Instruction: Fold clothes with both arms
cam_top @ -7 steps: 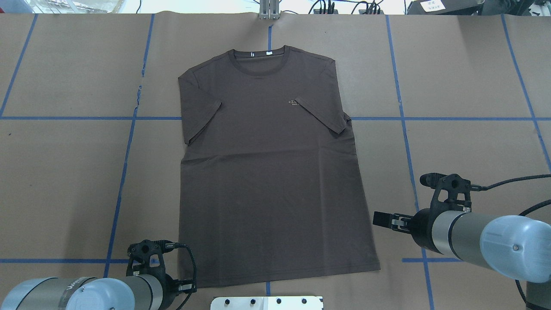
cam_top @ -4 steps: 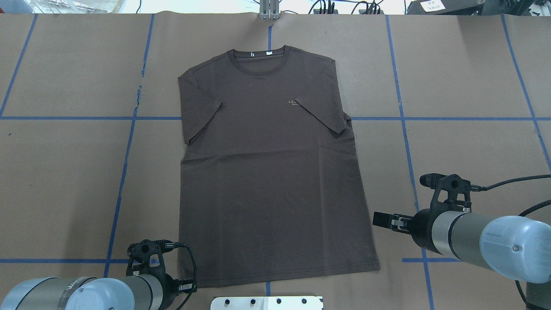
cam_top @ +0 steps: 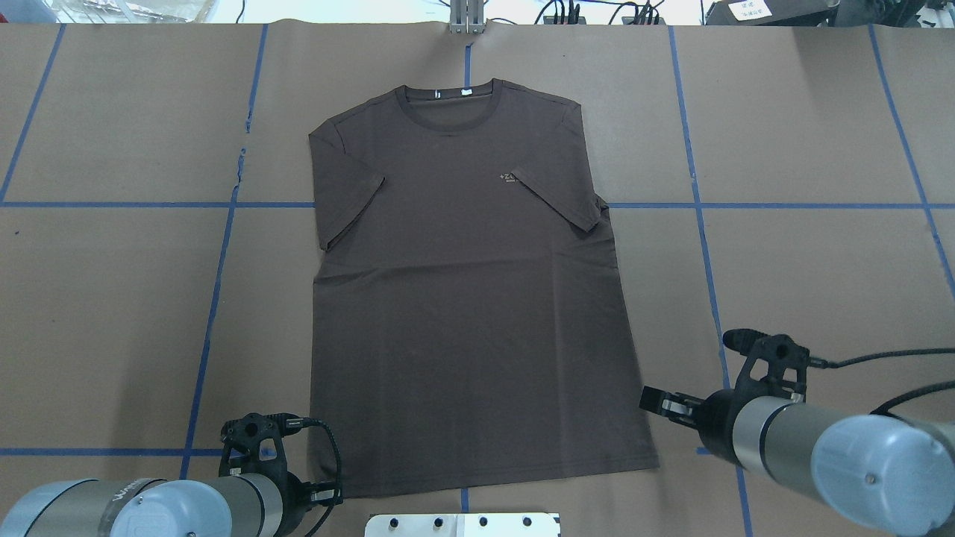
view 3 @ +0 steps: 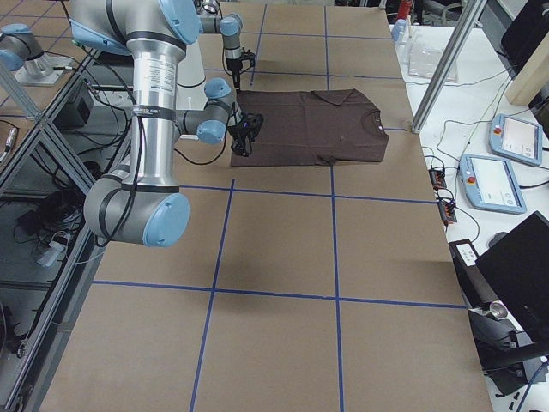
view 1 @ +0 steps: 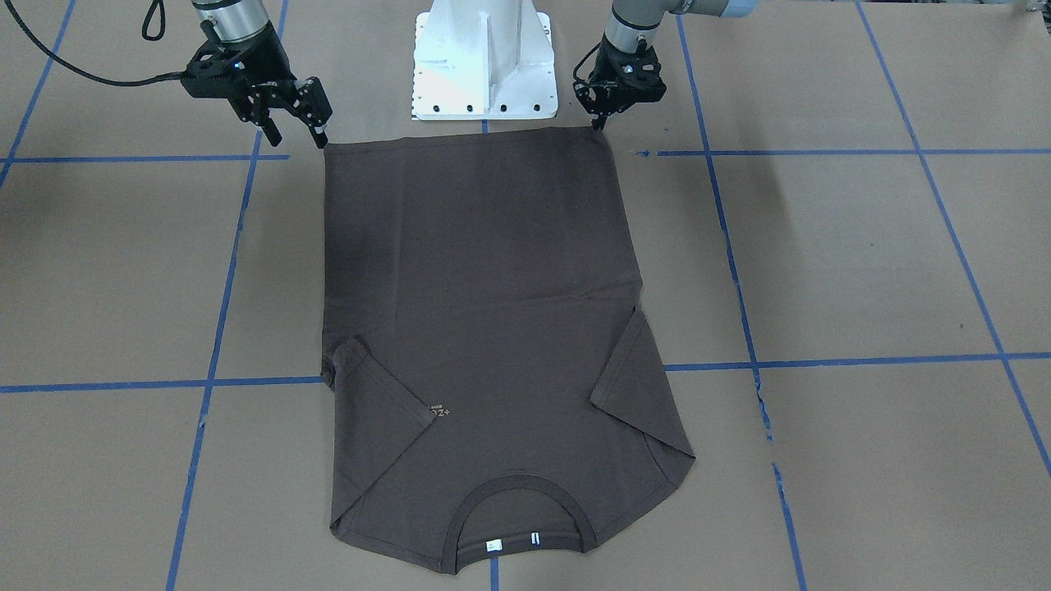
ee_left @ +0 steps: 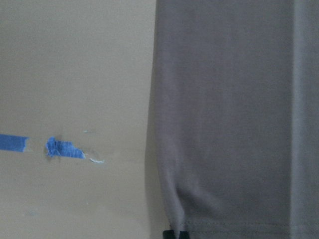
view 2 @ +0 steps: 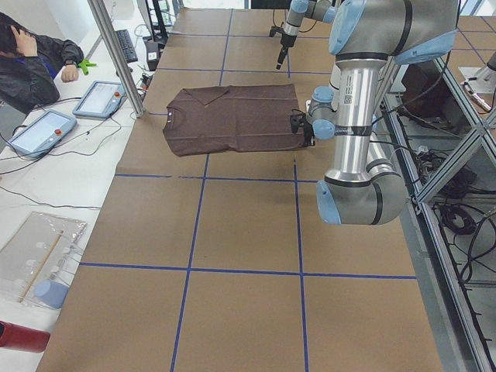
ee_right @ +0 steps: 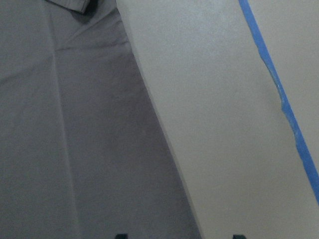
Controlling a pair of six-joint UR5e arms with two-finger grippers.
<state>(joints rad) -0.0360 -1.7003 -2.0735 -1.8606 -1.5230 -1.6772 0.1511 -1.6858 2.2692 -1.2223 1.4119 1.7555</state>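
Left arm (view 2: 360,101) and right arm (view 3: 154,103): silver-grey tubes, light blue joint caps; black cable (view 1: 131,82); black two-finger left end effector (view 1: 598,125), right end effector (view 1: 297,136); white pedestal (view 1: 484,57).

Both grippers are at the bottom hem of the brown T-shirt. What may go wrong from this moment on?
1. The right gripper is open and straddles the T-shirt edge near one hem corner, half over the paper. It may close on too little fabric or miss.
2. The left gripper seems to pinch only the very tip of the other corner, which may slip when lifted.
3. The folded-in sleeves lie loose and may flop open.
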